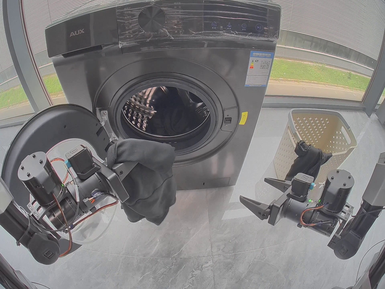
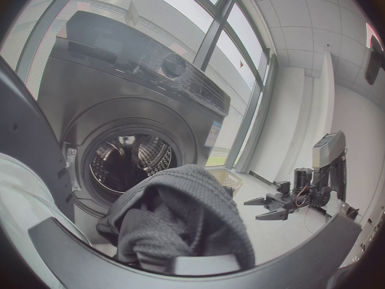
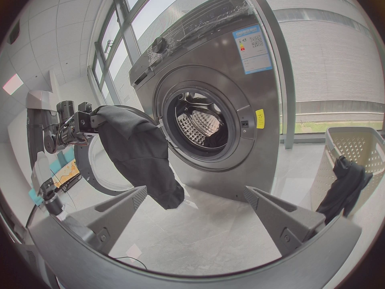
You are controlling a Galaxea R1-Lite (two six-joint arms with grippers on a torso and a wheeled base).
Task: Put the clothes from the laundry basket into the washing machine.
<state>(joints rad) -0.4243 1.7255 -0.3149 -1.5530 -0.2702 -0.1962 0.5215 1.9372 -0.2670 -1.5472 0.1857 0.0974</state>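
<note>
L gripper [image 1: 122,168] clamped on dark garment [image 1: 149,177], hanging just below mouth of open washing machine [image 1: 168,61], beside swung-open door [image 1: 48,129]. R gripper [image 1: 255,190] spread apart, holding nothing, above floor [image 1: 200,237] near laundry basket [image 1: 325,127]. Second garment [image 1: 308,161] draped over basket rim.

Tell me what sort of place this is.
Probably a laundry corner staged in a glass-walled building: a front-loading washing machine with its door open, a laundry basket on the stone-tiled floor, and tall windows behind.
</note>
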